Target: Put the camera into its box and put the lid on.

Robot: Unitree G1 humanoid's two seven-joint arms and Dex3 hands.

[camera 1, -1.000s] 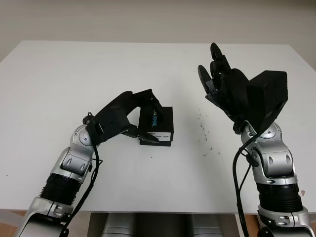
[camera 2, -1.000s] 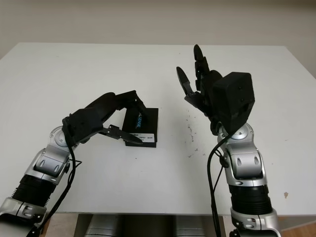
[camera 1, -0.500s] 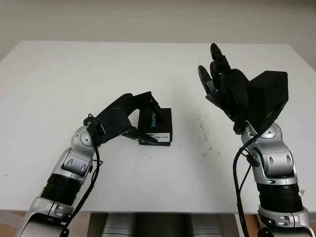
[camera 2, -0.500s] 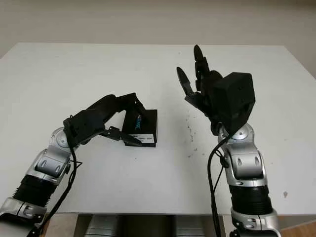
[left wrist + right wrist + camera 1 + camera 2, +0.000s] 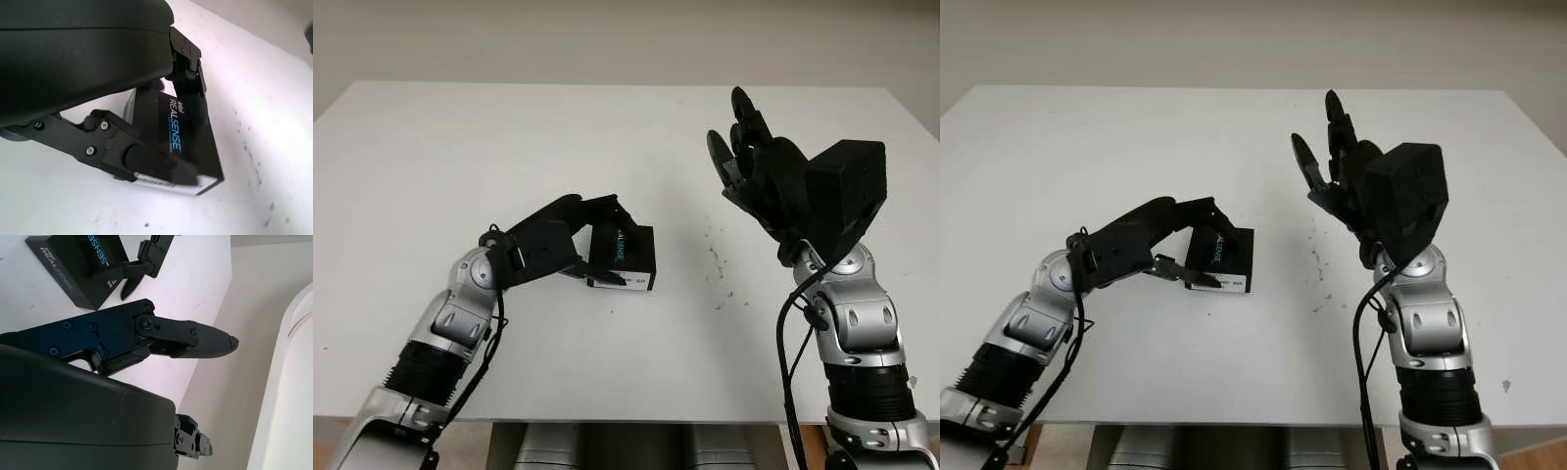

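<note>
Left robot hand (image 5: 592, 245) is letting go of the black box (image 5: 625, 257), one finger over its far edge and another along its near side, opening around it where it lies on the white counter (image 5: 509, 147) a little left of centre. Right robot hand (image 5: 749, 162) is raised above the counter's right side, open, holding nothing.

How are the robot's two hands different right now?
The left hand is low on the white table, its fingers opening around the black box; the right hand is raised above the table and holds nothing. The left hand reaches sideways toward the middle; the right hand points upward, open. Both are black, three-fingered hands on silver arms.
</note>
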